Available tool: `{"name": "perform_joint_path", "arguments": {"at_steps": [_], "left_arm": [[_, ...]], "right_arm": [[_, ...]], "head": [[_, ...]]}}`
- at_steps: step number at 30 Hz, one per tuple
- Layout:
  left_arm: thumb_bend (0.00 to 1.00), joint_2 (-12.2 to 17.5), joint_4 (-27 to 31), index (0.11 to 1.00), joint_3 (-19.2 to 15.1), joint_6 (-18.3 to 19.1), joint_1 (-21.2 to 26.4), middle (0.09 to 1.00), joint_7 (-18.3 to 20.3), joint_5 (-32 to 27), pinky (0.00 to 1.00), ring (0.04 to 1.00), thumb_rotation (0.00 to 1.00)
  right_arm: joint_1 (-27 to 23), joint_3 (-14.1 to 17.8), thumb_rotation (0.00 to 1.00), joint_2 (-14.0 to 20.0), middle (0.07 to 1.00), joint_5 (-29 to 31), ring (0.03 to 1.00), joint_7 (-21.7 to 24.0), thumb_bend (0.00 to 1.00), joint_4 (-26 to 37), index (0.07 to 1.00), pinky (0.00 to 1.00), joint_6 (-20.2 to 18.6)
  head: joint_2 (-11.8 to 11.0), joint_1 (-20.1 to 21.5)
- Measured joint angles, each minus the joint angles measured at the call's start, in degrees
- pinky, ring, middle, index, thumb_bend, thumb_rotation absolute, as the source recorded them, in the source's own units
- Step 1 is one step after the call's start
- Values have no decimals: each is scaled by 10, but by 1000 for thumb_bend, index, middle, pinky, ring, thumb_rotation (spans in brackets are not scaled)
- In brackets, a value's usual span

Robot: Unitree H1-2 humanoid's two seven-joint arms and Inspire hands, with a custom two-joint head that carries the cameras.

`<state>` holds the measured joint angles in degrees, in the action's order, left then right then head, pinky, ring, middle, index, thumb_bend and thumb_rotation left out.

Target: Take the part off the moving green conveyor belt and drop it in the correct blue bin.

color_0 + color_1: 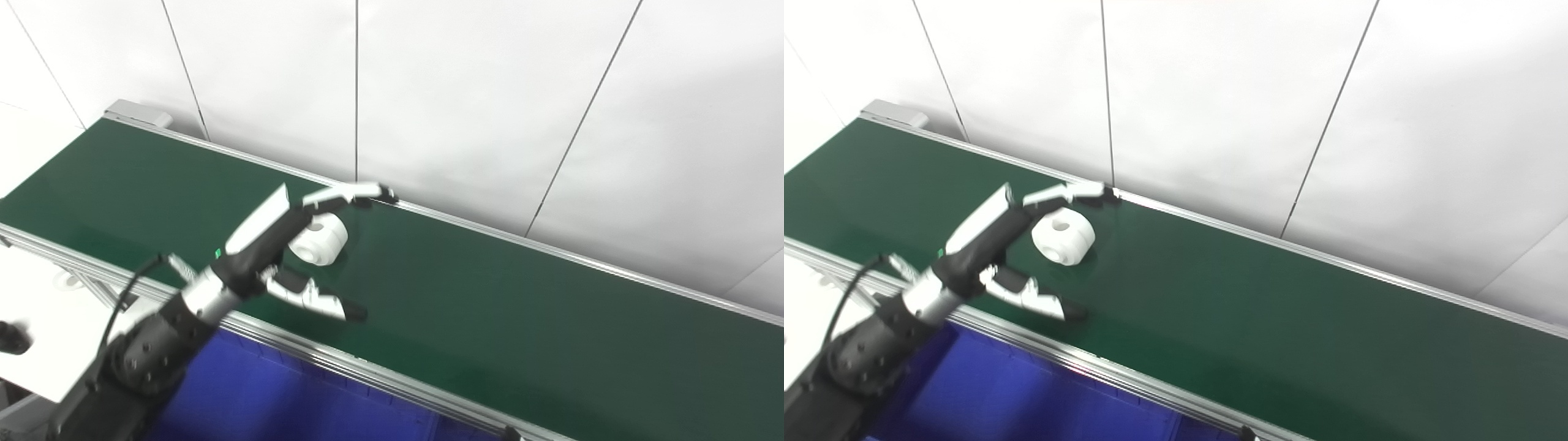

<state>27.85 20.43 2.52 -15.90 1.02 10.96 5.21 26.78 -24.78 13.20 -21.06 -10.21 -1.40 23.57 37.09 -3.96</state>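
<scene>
Left hand (269, 245) spread; part (1063, 236) between fingers (1072, 193), thumb.

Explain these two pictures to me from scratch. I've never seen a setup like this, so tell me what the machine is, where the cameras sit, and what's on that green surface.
Both pictures come from two cameras side by side on a humanoid robot's head, so they show the same scene from slightly different spots. The long green strip is a conveyor belt with metal rails, running along a white wall. On it lies one white part, a short round piece with a hole in it. The arm entering from the lower left ends in the left robot hand, white and black with fingers and a thumb. It is spread open around the part, fingers beyond it and thumb nearer the robot, not yet holding it. Below the belt sits a blue bin. Only a fingertip of the right robot hand is in view, at the bottom edge.
</scene>
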Motion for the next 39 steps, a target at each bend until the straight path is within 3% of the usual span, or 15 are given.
{"name": "perform_joint_path", "arguments": {"at_steps": [6,11,15,17,20,27,36,39], "left_arm": [[755,18,-82,834,-2,12,72,883,35,20,839,871,154],[797,23,-153,851,6,18,115,907,52,60,850,891,126],[832,25,-200,863,36,56,148,923,69,133,836,898,155],[847,25,-208,857,51,85,160,922,78,169,840,907,117],[857,23,-223,844,62,116,172,920,82,194,849,914,66],[885,13,-277,855,93,122,188,936,86,215,837,926,16],[914,2,-309,872,129,128,188,968,104,227,845,945,2],[925,0,-311,877,137,145,188,985,124,225,903,970,7]], "right_arm": [[-2,-15,581,6,930,5,898,-19,689,3,952,808,0],[-4,-21,578,10,926,10,903,-21,710,4,951,848,0],[-6,-22,571,13,930,19,905,-23,720,14,950,844,0],[-8,-23,570,13,933,21,907,-23,717,16,949,842,0],[-9,-26,572,15,929,24,897,-24,718,17,948,822,0],[-12,-36,581,21,922,25,875,-45,723,18,944,784,0],[-13,-38,594,31,923,26,886,-54,722,22,948,829,0],[-13,-37,597,32,925,26,902,-54,715,25,951,868,0]], "head": [[11,7],[13,1],[15,-2],[14,-3],[17,-5],[22,-14],[26,-24],[27,-30]]}}
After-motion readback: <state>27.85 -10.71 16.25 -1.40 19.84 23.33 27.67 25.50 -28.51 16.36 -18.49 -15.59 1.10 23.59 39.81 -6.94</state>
